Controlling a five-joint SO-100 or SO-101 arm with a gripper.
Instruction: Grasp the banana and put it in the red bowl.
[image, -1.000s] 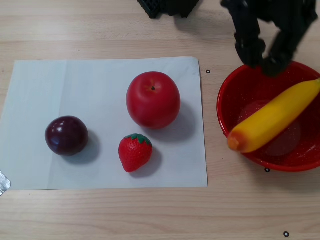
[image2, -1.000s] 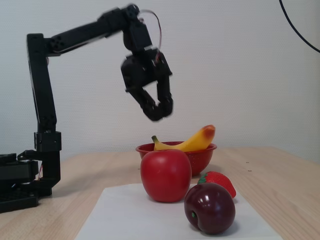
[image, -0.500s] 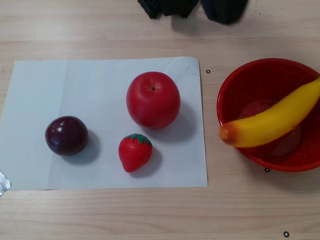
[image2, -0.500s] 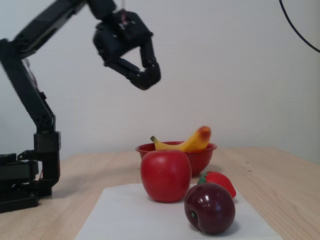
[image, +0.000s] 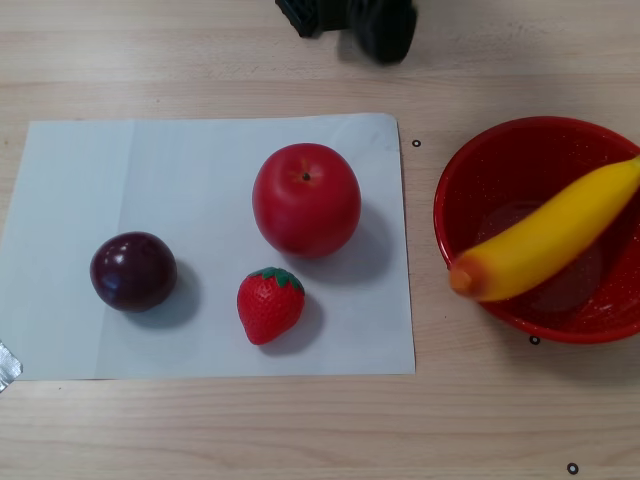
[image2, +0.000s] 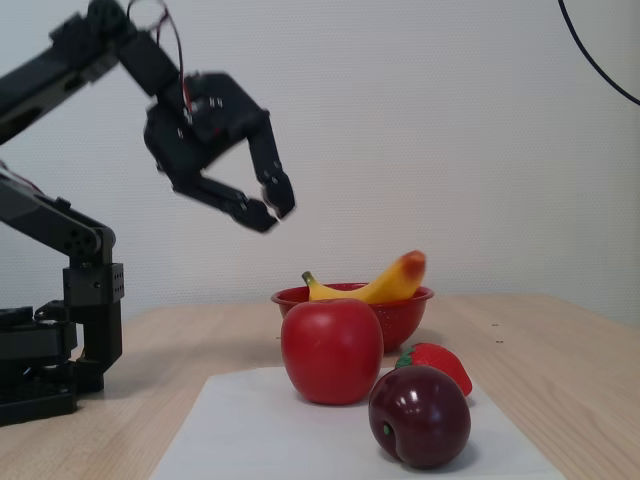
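The yellow banana (image: 555, 236) lies in the red bowl (image: 505, 155) at the right of the other view, its orange-red tip resting over the bowl's near rim. In the fixed view the banana (image2: 385, 283) sticks up out of the red bowl (image2: 403, 316) behind the apple. My gripper (image2: 270, 212) is nearly closed and empty, raised in the air to the left of the bowl and well above it. Only a dark bit of the arm (image: 370, 22) shows at the top edge of the other view.
A white paper sheet (image: 150, 200) lies on the wooden table with a red apple (image: 306, 199), a strawberry (image: 269, 304) and a dark plum (image: 133, 271) on it. The arm's base (image2: 45, 350) stands at the left of the fixed view.
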